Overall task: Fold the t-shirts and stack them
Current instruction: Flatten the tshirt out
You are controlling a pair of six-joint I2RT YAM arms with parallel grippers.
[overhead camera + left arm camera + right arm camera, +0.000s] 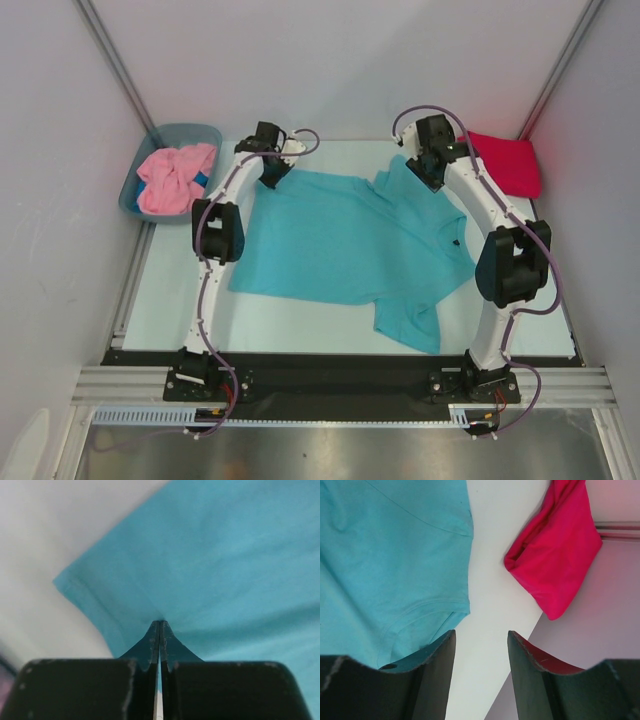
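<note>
The limp turquoise t-shirt (340, 235) (judged light, best taken at corners) is pinched near a corner by the left claw (159, 623); the right claw (481, 636) is seen apart, empty.

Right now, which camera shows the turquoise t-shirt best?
The top external view: nearly the whole turquoise t-shirt shows, spread out. The left wrist view shows only a corner pinched in the shut left gripper; the right wrist view shows only one edge beside the open right gripper.
</note>
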